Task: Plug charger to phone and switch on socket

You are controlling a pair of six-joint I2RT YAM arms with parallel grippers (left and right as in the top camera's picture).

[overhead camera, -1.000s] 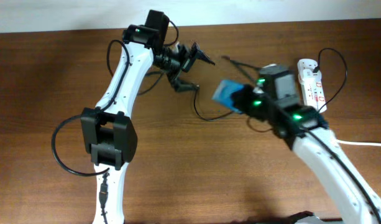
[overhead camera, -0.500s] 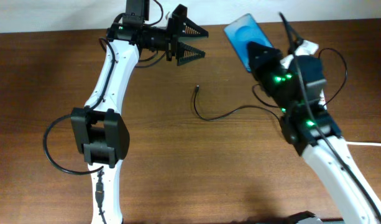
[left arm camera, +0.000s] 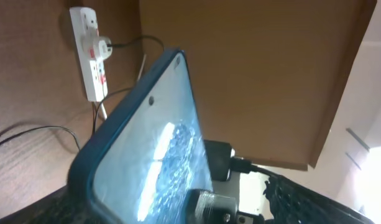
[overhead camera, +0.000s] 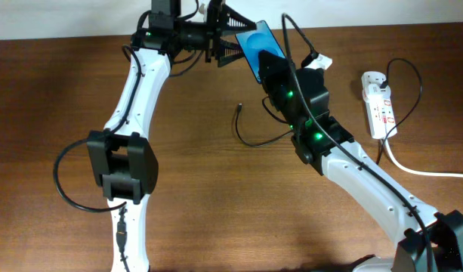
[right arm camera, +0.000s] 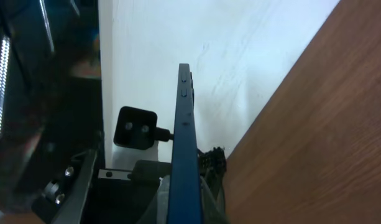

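Note:
The phone (overhead camera: 255,45), blue screen showing, is held off the table at the back by my right gripper (overhead camera: 273,66), which is shut on it. In the right wrist view the phone (right arm camera: 184,130) stands edge-on between the jaws (right arm camera: 187,199). My left gripper (overhead camera: 225,38) is open, its fingers on either side of the phone's far end. In the left wrist view the phone (left arm camera: 153,155) fills the space between the fingers (left arm camera: 178,211). The charger (overhead camera: 250,136) lies loose on the table with its plug tip (overhead camera: 239,108) free. The socket (overhead camera: 378,102) lies at the right.
The socket's thick white cord (overhead camera: 431,172) runs off the right edge. The socket also shows in the left wrist view (left arm camera: 94,59) with a plug in it. The table's back edge and a white wall are just behind both grippers.
My right arm has swung the phone left and back, up to my left gripper. My left gripper stays open near the back edge. The charger tip has not moved.

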